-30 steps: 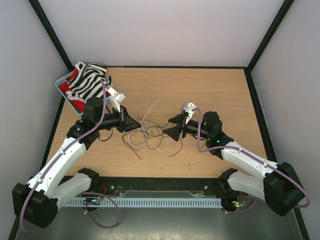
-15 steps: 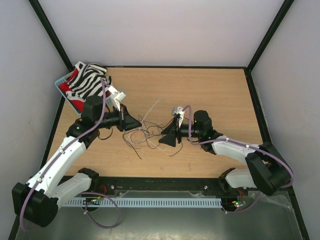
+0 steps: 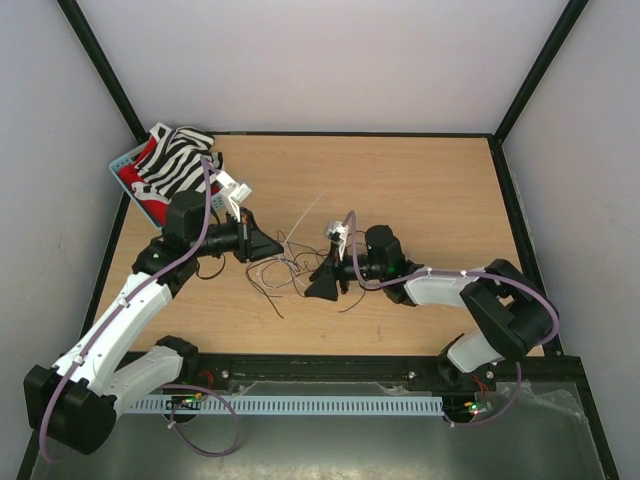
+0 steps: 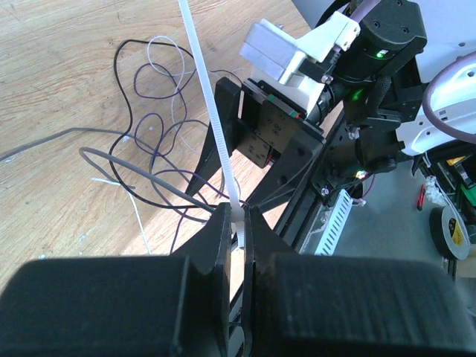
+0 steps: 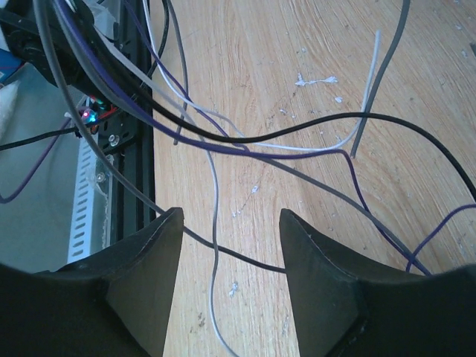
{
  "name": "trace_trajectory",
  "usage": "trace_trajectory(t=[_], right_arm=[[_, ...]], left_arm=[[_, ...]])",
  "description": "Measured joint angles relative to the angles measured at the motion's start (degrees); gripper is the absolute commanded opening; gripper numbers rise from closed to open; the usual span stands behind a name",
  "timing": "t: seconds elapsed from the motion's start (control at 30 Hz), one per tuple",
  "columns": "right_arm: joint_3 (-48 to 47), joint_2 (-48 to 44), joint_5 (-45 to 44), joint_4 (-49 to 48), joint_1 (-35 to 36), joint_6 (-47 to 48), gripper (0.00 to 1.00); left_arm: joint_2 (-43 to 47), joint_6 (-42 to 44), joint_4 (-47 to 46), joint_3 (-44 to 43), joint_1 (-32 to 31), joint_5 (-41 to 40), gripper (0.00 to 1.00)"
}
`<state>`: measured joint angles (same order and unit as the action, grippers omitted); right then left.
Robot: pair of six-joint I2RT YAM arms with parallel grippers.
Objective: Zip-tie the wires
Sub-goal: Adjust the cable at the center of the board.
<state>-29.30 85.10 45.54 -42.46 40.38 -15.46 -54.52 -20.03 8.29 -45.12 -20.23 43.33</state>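
The wires (image 3: 290, 272) lie in a loose tangle of thin dark, purple and pale strands at mid table. My left gripper (image 3: 270, 247) sits at their left edge, shut on the end of a white zip tie (image 3: 305, 215) that sticks up and away. In the left wrist view the zip tie (image 4: 212, 111) rises from between the shut left gripper (image 4: 236, 212), with the wires (image 4: 149, 141) beyond. My right gripper (image 3: 322, 275) is low over the tangle's right side. In the right wrist view the right gripper (image 5: 230, 216) is open, and a pale and a dark strand of the wires (image 5: 245, 141) cross the gap.
A zebra-striped cloth (image 3: 178, 160) lies over a basket at the back left corner. A black rail (image 3: 320, 368) runs along the table's near edge, with a white slotted cable duct (image 3: 300, 405) below it. Black frame posts stand at the corners.
My right arm has reached left across the table, bringing its gripper over the wires; its jaws narrowed slightly but stay open. The left arm and the zip tie have not moved.
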Motion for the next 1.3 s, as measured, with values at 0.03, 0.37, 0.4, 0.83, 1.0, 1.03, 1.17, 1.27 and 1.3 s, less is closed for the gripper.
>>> trace_trajectory(t=[0.03,0.37,0.4,0.83,1.0,1.03,1.17,1.27,1.3], right_arm=[[-0.31,0.59,-0.20,-0.33,0.24,-0.22,0.61],[-2.05,2.71,0.07,-1.05,1.66,-0.87,0.00],[-2.05,2.51,0.02,-0.59,1.64,-0.61,0.00],[-0.07,-12.96,-7.74,13.09,-5.35,1.79,0.00],[-0.04,-17.88,-11.54,18.53,-6.51,3.72,0.00],[-0.04,-18.25,-11.98,19.50,-6.64,4.00,0.00],[-0.04,-19.41,-13.73,22.93,-7.65,4.81,0.00],[-0.04,-20.83,-15.06,24.50,-8.22,5.11,0.00],[-0.04,-21.42,-15.43,24.87,-8.39,5.20,0.00]], left_arm=[[0.00,-0.07,-0.02,0.00,0.00,0.00,0.00],[0.00,-0.55,-0.15,0.00,0.00,-0.72,0.00],[0.00,-0.59,-0.15,0.00,0.00,-1.18,0.00],[0.13,-0.96,0.28,1.64,4.87,-4.81,0.00],[0.44,-0.98,0.31,2.10,5.88,-4.63,0.00],[0.46,-0.98,0.28,2.10,6.05,-4.55,0.00],[0.66,-0.96,0.28,2.12,6.64,-4.31,0.00],[0.92,-0.96,0.28,2.14,7.13,-3.93,0.00],[0.98,-0.96,0.28,2.14,7.32,-3.82,0.00]])
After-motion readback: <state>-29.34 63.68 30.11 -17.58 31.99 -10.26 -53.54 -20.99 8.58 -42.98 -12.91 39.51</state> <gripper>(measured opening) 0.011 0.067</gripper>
